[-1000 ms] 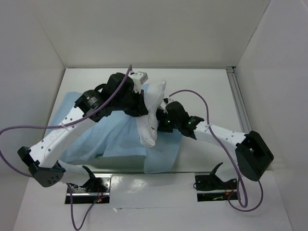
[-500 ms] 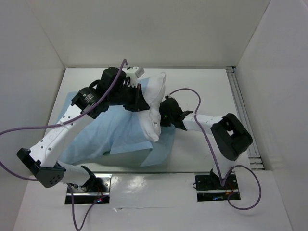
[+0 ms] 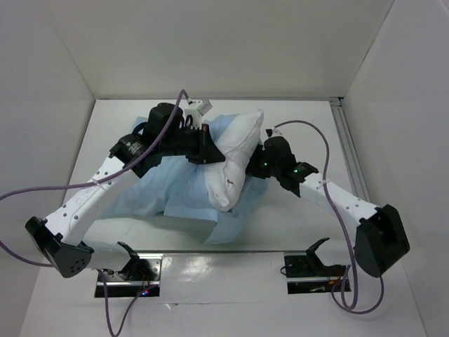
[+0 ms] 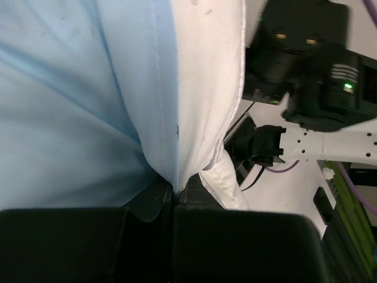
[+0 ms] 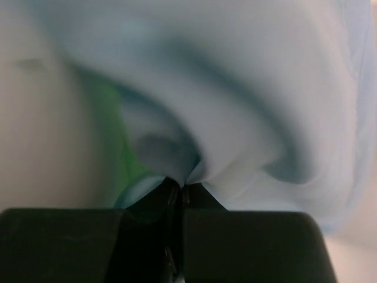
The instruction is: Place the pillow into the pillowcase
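The pillow (image 3: 235, 158) stands tilted in the middle of the top view, its upper end leaning toward the upper right and its lower end resting on the pillowcase (image 3: 154, 196). The pillowcase lies spread light-blue side up across the centre-left of the white surface (image 3: 309, 126), with one edge lifted behind the pillow's upper left.

The left claw (image 3: 208, 144) sits against the pillow's left side. In the left wrist view its fingers are pressed together at the bottom centre (image 4: 175, 194), where the blue cloth (image 4: 70, 106) and the white pillow fabric (image 4: 209, 88) run side by side into the pinch. The blue cloth is clearly caught. Whether the pillow's skin is caught too I cannot tell.

The right claw (image 3: 259, 163) touches the pillow's right side. Its own view is blurred, but the fingers are together (image 5: 179, 197), nipping a fold of pale bluish cloth (image 5: 235, 88) with a greenish tinge at the left, seemingly the pillowcase.
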Motion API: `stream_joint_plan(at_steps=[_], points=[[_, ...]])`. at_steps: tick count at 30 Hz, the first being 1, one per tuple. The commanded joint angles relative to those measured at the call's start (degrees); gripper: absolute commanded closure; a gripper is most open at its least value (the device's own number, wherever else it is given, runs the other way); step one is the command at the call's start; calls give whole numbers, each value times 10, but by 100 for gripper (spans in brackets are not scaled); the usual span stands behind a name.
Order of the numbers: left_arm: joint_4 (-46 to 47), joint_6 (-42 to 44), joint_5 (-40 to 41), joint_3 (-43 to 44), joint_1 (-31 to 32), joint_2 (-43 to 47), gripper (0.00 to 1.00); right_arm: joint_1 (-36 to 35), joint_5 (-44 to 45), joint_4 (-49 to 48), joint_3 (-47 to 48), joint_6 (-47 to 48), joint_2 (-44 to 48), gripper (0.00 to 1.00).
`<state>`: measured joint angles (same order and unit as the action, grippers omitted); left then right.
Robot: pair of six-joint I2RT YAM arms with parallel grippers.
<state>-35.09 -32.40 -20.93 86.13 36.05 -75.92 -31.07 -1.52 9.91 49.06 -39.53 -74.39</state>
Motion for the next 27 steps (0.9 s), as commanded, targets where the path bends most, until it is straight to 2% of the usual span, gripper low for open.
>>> stream_joint_plan(at_steps=[1, 7, 12, 17, 22, 27], points=[[43, -17, 45, -29, -16, -12, 100, 21, 61, 84, 3, 20, 58, 100], [78, -46, 85, -42, -21, -39, 100, 39, 85, 132, -26, 15, 87, 100], [78, -54, 165, -51, -50, -60, 100, 94, 78, 163, -48, 36, 105, 100], [78, -49, 158, -72, -63, -113, 100, 119, 66, 181, -54, 55, 117, 100], [86, -49, 167, -79, -63, -143, 100, 125, 61, 220, -3, 73, 128, 100], [81, -43, 183, -79, -63, -170, 100, 136, 92, 289, 46, 78, 144, 98]])
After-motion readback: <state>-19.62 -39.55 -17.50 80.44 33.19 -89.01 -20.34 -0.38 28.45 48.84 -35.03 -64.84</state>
